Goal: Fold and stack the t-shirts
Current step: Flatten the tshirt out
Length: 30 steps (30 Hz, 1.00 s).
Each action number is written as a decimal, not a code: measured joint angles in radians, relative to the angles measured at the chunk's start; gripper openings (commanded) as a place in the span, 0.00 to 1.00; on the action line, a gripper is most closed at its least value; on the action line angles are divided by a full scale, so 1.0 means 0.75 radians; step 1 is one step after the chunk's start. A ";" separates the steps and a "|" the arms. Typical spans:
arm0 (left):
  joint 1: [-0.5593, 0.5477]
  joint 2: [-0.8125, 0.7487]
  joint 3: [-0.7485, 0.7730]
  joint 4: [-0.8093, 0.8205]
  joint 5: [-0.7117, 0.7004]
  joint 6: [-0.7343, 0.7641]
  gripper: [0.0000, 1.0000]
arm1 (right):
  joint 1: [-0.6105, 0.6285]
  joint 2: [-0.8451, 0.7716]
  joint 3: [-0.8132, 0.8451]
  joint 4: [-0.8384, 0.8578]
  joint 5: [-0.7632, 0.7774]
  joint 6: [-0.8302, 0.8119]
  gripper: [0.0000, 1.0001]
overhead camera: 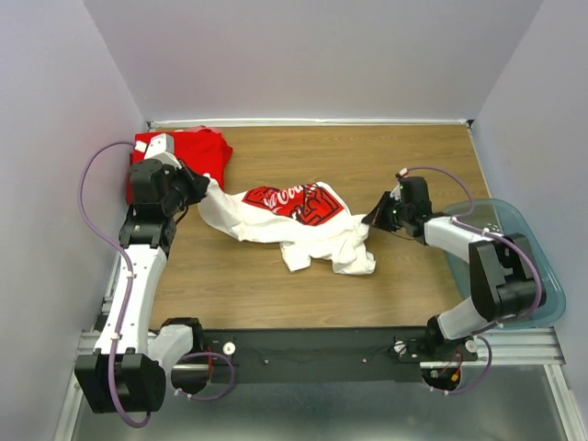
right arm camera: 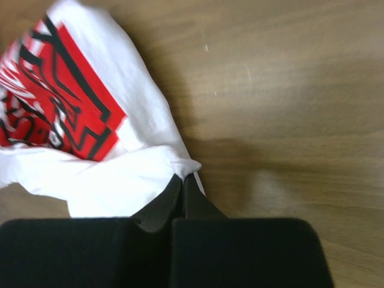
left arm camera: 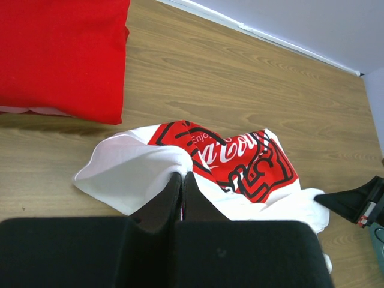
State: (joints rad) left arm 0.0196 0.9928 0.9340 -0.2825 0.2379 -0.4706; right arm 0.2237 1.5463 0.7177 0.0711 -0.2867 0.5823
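The white t-shirt (overhead camera: 294, 225) with the red-and-white Coca-Cola print lies crumpled at the table's middle. It also shows in the left wrist view (left arm camera: 144, 171) and the right wrist view (right arm camera: 120, 174). My left gripper (overhead camera: 204, 186) is shut on its left edge (left arm camera: 180, 175). My right gripper (overhead camera: 372, 219) is shut on its right edge (right arm camera: 183, 175). The cloth lies mostly on the table between them. The red t-shirt (overhead camera: 188, 152) lies folded at the far left corner, behind the left gripper, and fills the upper left of the left wrist view (left arm camera: 63, 54).
A translucent blue-tinted plastic tub (overhead camera: 524, 266) sits at the table's right edge, partly under the right arm. White walls close the table at the back and sides. Bare wood (overhead camera: 367, 156) lies behind the white shirt.
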 measured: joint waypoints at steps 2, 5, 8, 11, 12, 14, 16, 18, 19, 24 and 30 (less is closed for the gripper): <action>0.001 0.031 0.016 0.017 0.000 -0.019 0.00 | -0.031 -0.035 0.038 -0.033 -0.001 -0.007 0.01; 0.001 0.129 0.130 0.024 -0.003 -0.041 0.00 | -0.103 -0.082 0.173 -0.115 -0.010 -0.030 0.00; 0.001 0.254 0.312 0.054 -0.004 -0.068 0.00 | -0.191 -0.094 0.367 -0.214 -0.022 -0.052 0.00; 0.001 0.356 0.516 0.085 -0.004 -0.100 0.00 | -0.257 -0.099 0.603 -0.289 -0.022 -0.073 0.00; 0.001 0.379 0.573 0.100 -0.004 -0.109 0.00 | -0.267 -0.098 0.678 -0.310 -0.022 -0.079 0.00; 0.001 0.419 0.709 0.128 0.004 -0.132 0.00 | -0.271 -0.097 0.849 -0.348 -0.022 -0.091 0.01; 0.001 0.440 0.809 0.164 0.025 -0.139 0.00 | -0.271 -0.102 0.995 -0.365 -0.023 -0.109 0.00; 0.001 0.447 0.897 0.207 0.050 -0.142 0.00 | -0.270 -0.119 1.081 -0.369 -0.023 -0.124 0.00; 0.001 0.447 0.930 0.222 0.061 -0.143 0.00 | -0.270 -0.141 1.120 -0.382 -0.021 -0.141 0.01; 0.001 0.367 1.028 0.309 0.096 -0.138 0.00 | -0.271 -0.299 1.186 -0.450 0.022 -0.228 0.01; 0.001 0.189 1.064 0.337 0.104 -0.084 0.00 | -0.270 -0.575 1.264 -0.511 0.166 -0.362 0.00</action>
State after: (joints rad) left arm 0.0204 1.1343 1.7317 -0.0299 0.3161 -0.5339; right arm 0.0212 1.1149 1.6661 -0.3119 -0.1619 0.3111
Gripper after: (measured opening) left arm 0.010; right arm 0.010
